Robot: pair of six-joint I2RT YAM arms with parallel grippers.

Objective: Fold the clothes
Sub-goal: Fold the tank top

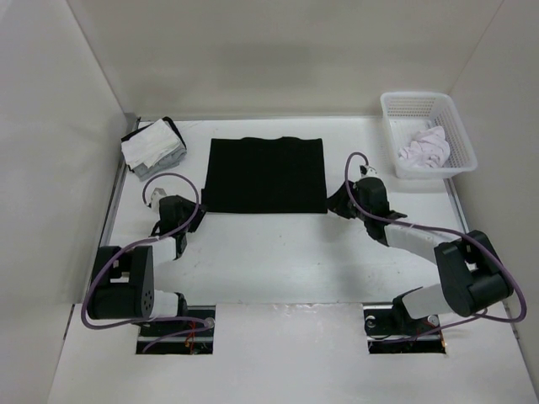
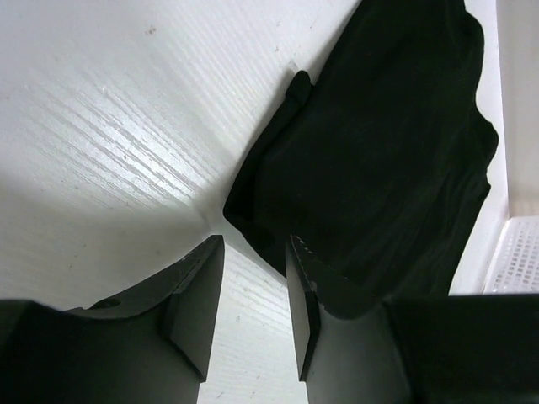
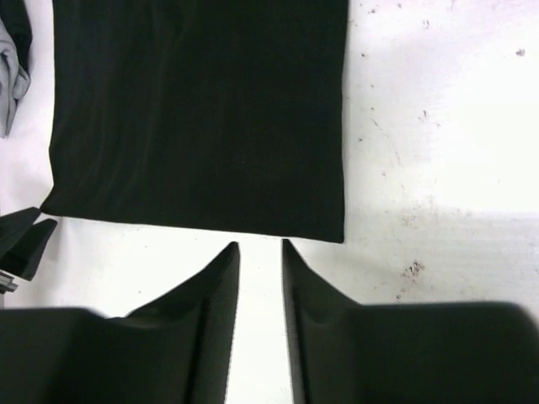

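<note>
Flat on the white surface [image 1: 278, 252], folded to a wide rectangle with straight edges: the black garment [image 1: 265, 175], just beyond both arms. At the garment's near left corner, the left fingers [image 2: 198, 286], parted, bare surface showing in the gap, nothing held. Tips just at a slightly bunched, doubled-over corner of the cloth; contact with the fabric impossible to judge from the left wrist view. At the garment's near right corner, the right fingers [image 3: 210, 290], also parted by a narrow gap and empty, tips just short of the straight near hem and apart from it. Left of the garment, by its far left corner, a loose white-and-grey cloth stack [image 1: 153, 145], close to the garment but not touching it. Right of the garment and well apart from it, level with its far edge, a white plastic mesh basket [image 1: 413, 105], with a crumpled pale lilac-white garment [image 1: 424, 149] lying inside. Plain white walls on the three sides beyond the garment.
</note>
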